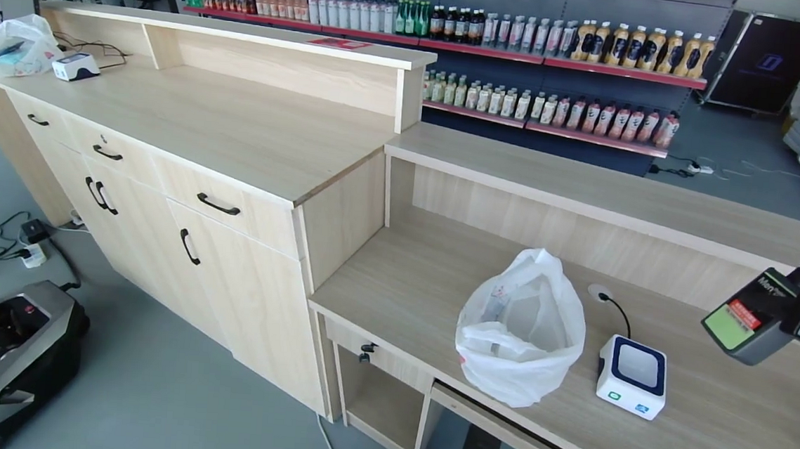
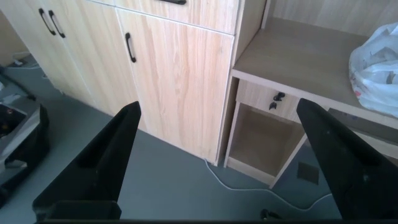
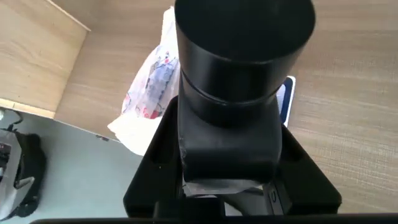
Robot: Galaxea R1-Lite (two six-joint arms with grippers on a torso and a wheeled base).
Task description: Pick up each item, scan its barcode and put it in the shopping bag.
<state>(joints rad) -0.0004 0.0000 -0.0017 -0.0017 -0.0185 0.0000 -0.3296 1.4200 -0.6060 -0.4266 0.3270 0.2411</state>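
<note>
My right hand (image 3: 227,190): clenched on a dark bottle (image 1: 752,326), one finger on each side of its body, the black cap end towards my wrist.
Dark bottle: held in the air over the right part of the table (image 1: 744,432), tilted, its green end with the red label pointing down towards the scanner (image 1: 632,376); to the right of the scanner and apart from it.
Shopping bag (image 1: 519,331): white plastic, standing open on the table just left of the scanner, with something pale inside that I cannot make out.
Scanner: a white box with a dark-framed window, flat on the table, its black cable running to a hole in the tabletop behind it.
My left hand (image 2: 217,162): released, fingers spread wide with nothing between them, held high over the grey floor in front of the cabinet doors (image 2: 180,74).
</note>
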